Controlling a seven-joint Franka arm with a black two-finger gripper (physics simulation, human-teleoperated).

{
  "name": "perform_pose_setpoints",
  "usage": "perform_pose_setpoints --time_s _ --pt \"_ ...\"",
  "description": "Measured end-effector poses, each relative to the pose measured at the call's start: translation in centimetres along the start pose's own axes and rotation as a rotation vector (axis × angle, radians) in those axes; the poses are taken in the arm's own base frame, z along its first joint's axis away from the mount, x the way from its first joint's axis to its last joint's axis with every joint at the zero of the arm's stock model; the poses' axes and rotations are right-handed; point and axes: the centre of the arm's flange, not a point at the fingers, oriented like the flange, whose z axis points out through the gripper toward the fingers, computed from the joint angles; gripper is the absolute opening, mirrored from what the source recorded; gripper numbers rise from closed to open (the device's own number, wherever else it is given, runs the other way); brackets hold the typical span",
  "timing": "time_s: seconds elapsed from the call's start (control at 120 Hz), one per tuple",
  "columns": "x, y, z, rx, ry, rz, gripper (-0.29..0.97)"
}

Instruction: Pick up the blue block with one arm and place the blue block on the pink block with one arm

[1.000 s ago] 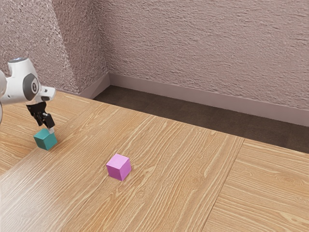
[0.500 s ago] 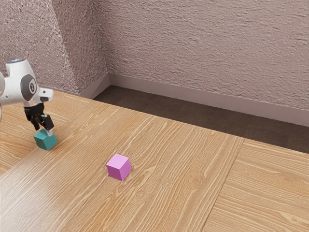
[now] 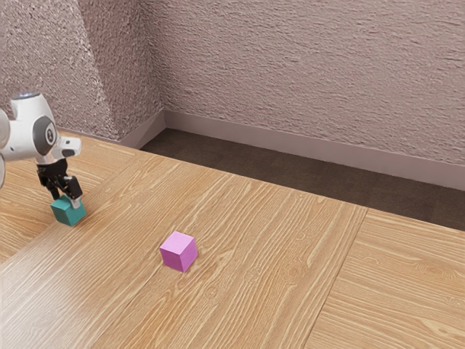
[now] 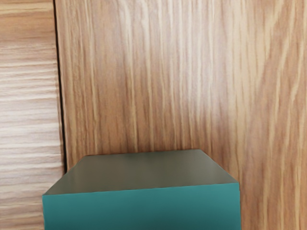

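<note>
Blue block (image 3: 67,212) — right under the claw (image 3: 70,197)

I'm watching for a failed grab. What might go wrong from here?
1. The gripper seems to reach only the top of the teal block, so a shallow hold may slip on lifting.
2. The pink block stands apart toward the exterior view's right and looks no bigger, so an off-centre placement might topple.

Our white arm (image 3: 13,138) comes in at the exterior view's left edge and ends in a rounded wrist (image 3: 40,134), below which our black hand (image 3: 65,196) hangs low, pointing down with a slight lean toward the exterior view's right.
</note>
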Motion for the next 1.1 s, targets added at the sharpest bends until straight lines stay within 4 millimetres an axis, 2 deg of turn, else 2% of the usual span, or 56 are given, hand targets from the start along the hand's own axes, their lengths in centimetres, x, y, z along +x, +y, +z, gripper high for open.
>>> perform_pose_setpoints --time_s 0.633,0.9,1.1 --pt "-0.5 0.4 1.9 -0.015 -0.027 0.012 0.68" --pt "-0.4 0.5 2.1 -0.016 -0.026 0.016 0.68" --pt "-0.3 0.6 2.2 -0.017 -0.027 0.019 0.51"
